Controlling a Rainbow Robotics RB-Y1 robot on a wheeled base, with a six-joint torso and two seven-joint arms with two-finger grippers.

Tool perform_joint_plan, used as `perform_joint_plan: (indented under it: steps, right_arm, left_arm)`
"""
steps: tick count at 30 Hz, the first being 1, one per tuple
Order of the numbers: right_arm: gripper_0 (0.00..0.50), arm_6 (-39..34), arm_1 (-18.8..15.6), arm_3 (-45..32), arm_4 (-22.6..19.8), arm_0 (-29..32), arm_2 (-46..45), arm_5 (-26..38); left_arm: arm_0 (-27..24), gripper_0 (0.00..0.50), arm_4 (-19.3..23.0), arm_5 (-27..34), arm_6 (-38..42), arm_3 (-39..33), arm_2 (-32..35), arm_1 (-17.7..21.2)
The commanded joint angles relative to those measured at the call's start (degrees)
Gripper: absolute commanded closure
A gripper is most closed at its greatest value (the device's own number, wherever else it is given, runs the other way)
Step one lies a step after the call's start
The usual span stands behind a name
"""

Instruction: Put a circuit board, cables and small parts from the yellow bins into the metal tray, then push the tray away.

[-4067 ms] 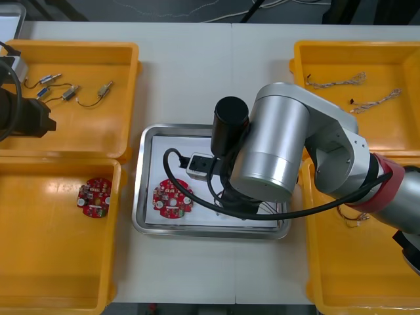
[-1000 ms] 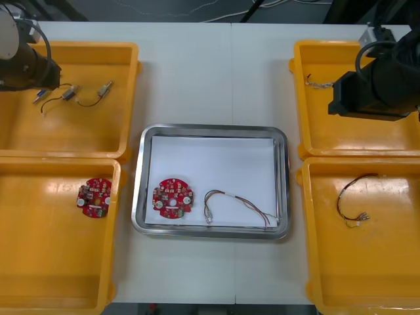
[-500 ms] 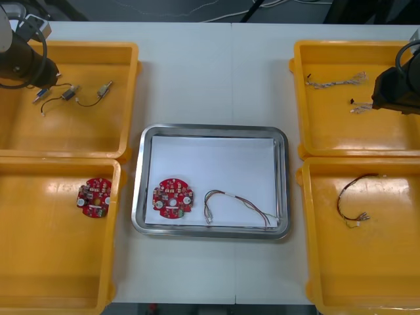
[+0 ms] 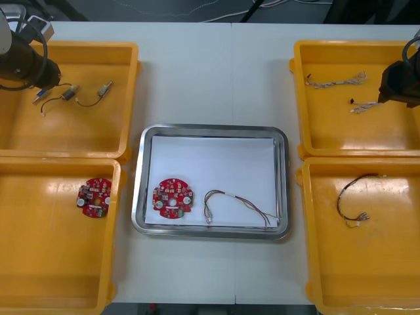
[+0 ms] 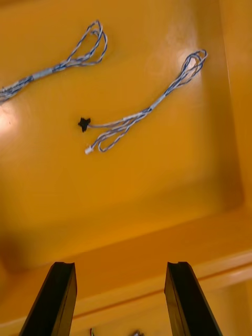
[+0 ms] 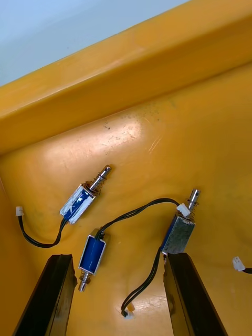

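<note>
My left gripper (image 6: 118, 294) is open, low over the far left yellow bin (image 4: 125, 98). Three small metal parts with black leads lie by its fingers: one (image 6: 83, 199) off to the side, one (image 6: 93, 254) between the fingers and one (image 6: 181, 231) just beyond one fingertip. My right gripper (image 5: 121, 299) is open above the far right bin (image 4: 302, 98), where two twisted blue and white cables (image 5: 147, 110) (image 5: 58, 63) lie beyond its fingers. The metal tray (image 4: 210, 129) holds a red circuit board (image 4: 172, 197) and a thin cable (image 4: 236, 207).
The near left bin (image 4: 39, 262) holds another red circuit board (image 4: 94, 197). A dark cable (image 4: 353, 197) lies in the near right bin (image 4: 367, 275). The left arm (image 4: 23, 59) sits at the table's far left corner, the right arm (image 4: 401, 82) at the right edge.
The right arm has left the tray, where the thin cable now lies, and swung right over the far right bin. The left arm has moved to the far left bin's corner.
</note>
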Motion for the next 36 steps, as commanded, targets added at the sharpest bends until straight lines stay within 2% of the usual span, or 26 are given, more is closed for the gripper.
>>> perform_joint_plan:
  steps: [1,10,13,17,26,36]
  right_arm:
    - [0.012,0.8,-2.0,2.5,2.8,-4.3,1.5,-4.1]
    - [0.012,-0.3,0.9,4.3,10.7,-4.6,1.6,-8.5]
    - [0.012,-1.0,1.5,6.5,11.9,-5.1,1.6,-11.0]
    - [0.012,-2.0,2.7,11.0,13.3,-6.1,1.6,-15.8]
    - [0.011,-3.3,6.6,20.9,17.4,-9.1,-0.4,-24.6]
    - [0.010,-4.6,10.0,25.9,21.6,-10.8,-4.7,-28.6]
  left_arm:
    - [0.1,0.000,0.7,-0.9,-7.1,-0.1,2.3,1.0]
    - [3.1,0.000,1.1,-3.2,-7.4,1.4,3.7,4.7]
    - [3.5,0.000,1.2,-4.6,-7.5,3.0,3.7,4.9]
    - [3.5,0.000,1.2,-6.7,-7.5,5.8,4.0,4.7]
    - [3.3,0.000,0.4,-6.9,-7.3,6.3,4.0,3.6]
    - [1.3,0.000,-1.3,-8.2,-7.5,7.9,4.0,1.0]
